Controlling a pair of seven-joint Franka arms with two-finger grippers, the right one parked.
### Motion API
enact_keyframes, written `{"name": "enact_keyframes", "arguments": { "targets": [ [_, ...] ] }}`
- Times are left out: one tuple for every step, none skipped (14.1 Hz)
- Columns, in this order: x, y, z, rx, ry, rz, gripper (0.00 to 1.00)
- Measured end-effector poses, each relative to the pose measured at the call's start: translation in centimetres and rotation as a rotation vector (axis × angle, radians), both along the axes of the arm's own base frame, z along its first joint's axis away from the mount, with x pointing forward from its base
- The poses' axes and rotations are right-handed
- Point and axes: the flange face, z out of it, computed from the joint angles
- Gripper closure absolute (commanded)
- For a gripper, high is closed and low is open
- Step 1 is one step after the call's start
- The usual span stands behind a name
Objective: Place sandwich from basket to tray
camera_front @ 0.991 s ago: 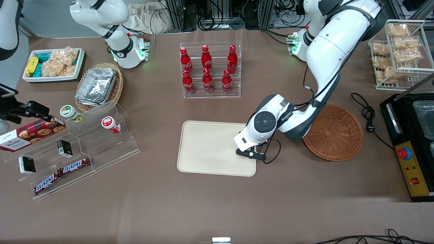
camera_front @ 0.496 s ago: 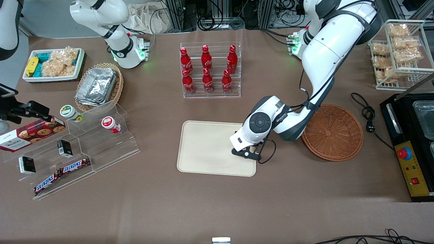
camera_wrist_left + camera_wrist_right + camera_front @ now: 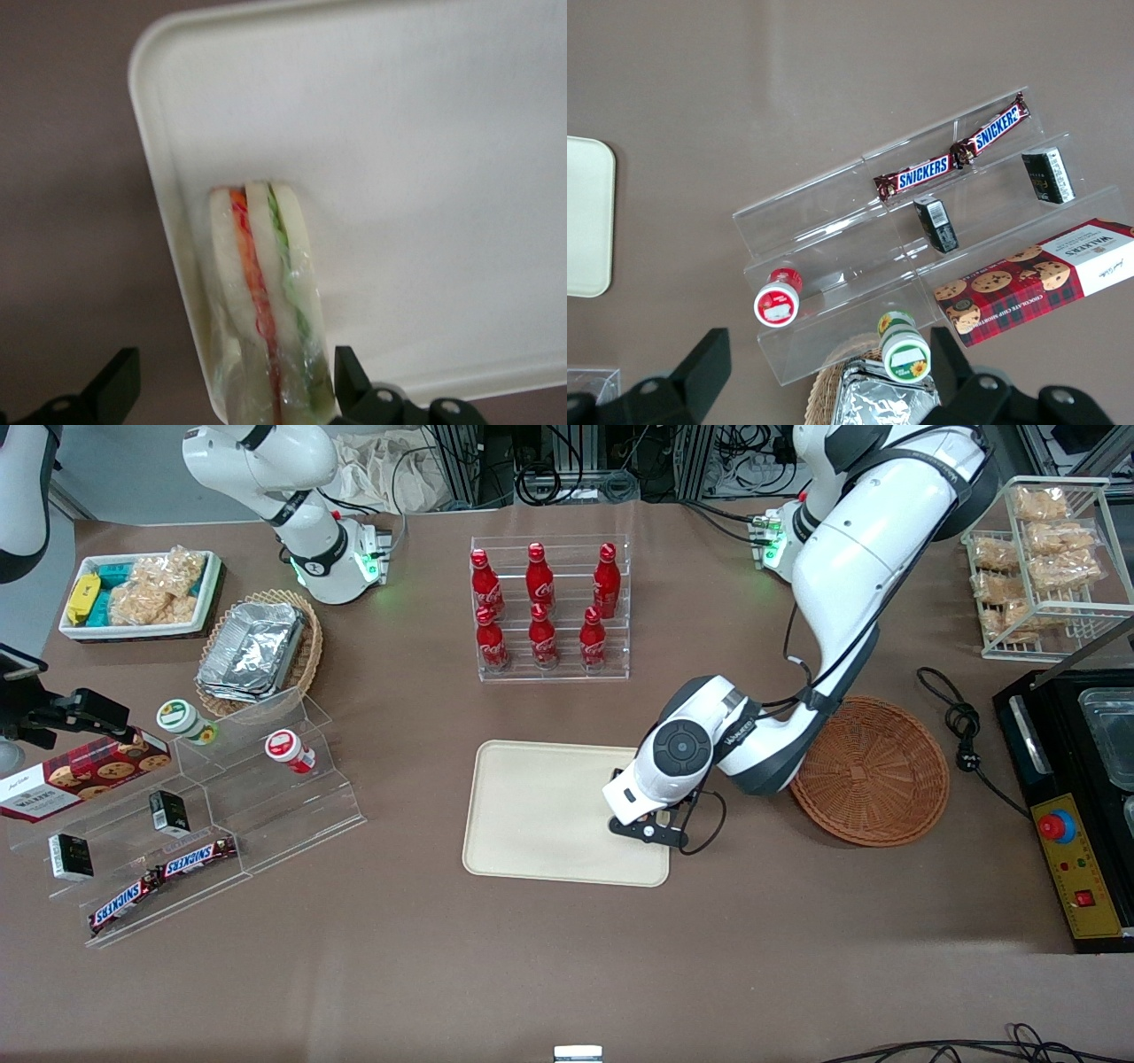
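Wrist view only: sandwich [image 3: 270,292] on tray [image 3: 425,159], tool [image 3: 232,390] spread wide.

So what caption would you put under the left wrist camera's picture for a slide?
The open gripper hangs above the wrapped sandwich, which rests on the cream tray near its rim.

The gripper [image 3: 648,831] hangs low over the tray [image 3: 540,815], at the tray's end nearest the basket [image 3: 873,771]. The basket sits just beside the tray, toward the working arm's end of the table, with nothing visible in it.
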Motion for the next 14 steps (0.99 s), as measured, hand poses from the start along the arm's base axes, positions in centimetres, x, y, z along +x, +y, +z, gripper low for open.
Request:
{"name": "enact_keyframes", "arguments": {
  "targets": [
    [0.6, 0.4, 1.8, 0.016, -0.004, 0.008, 0.01],
    [1.2, 1.0, 4.1, 0.034, -0.012, 0.019, 0.01],
    [1.9, 2.1, 6.7, 0.053, -0.024, 0.037, 0.01],
    [2.6, 3.9, 9.5, 0.071, -0.041, 0.063, 0.02],
    [3.2, 5.9, 12.6, 0.086, -0.064, 0.093, 0.02],
    [3.4, 8.0, 15.9, 0.108, -0.083, 0.121, 0.03],
    [3.2, 10.0, 19.0, 0.137, -0.093, 0.141, 0.03],
    [2.7, 11.8, 21.7, 0.168, -0.096, 0.146, 0.03],
    [2.2, 13.6, 24.0, 0.195, -0.095, 0.138, 0.03],
    [1.7, 15.2, 26.0, 0.217, -0.091, 0.127, 0.03],
    [1.3, 17.0, 27.8, 0.236, -0.090, 0.120, 0.03],
    [1.0, 18.6, 29.4, 0.246, -0.096, 0.120, 0.03],
    [0.9, 20.3, 30.8, 0.246, -0.105, 0.131, 0.03],
    [0.9, 22.0, 31.9, 0.233, -0.113, 0.149, 0.03]
  ]
}}
